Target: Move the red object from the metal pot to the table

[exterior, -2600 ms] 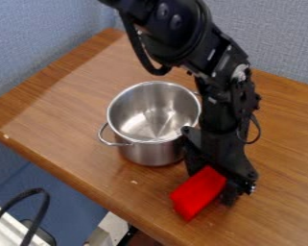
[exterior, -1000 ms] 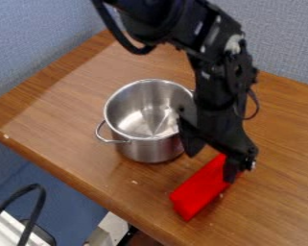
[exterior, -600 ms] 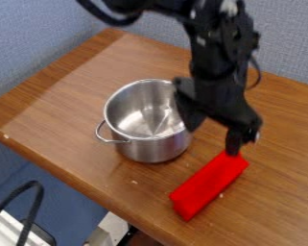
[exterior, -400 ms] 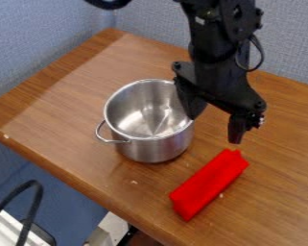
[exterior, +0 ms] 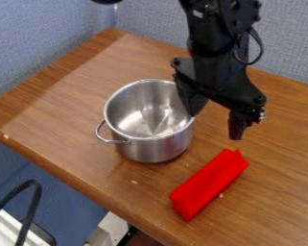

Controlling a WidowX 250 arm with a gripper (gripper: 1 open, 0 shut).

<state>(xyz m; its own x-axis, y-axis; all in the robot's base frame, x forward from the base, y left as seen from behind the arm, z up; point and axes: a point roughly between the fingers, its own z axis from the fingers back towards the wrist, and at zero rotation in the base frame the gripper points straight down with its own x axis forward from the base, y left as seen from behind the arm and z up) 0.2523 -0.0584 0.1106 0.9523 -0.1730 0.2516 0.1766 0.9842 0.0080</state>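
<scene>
The red object [exterior: 209, 184], a bright red long block, lies flat on the table [exterior: 66, 96] near its front right edge, to the right of the metal pot [exterior: 149, 119]. Nothing shows inside the shiny pot. My gripper [exterior: 217, 121] hangs above the gap between pot and block, pointing steeply down. Its fingers stand apart with nothing between them. One black fingertip [exterior: 237, 128] hangs just above the block's far end, clear of it.
A blue wall rises behind the table. The table's front edge runs close under the red block. A black cable [exterior: 18, 213] loops below the table at the lower left.
My gripper has let go of the red block and risen straight up from it. The block stays lying on the table. The pot has shifted slightly to the left.
</scene>
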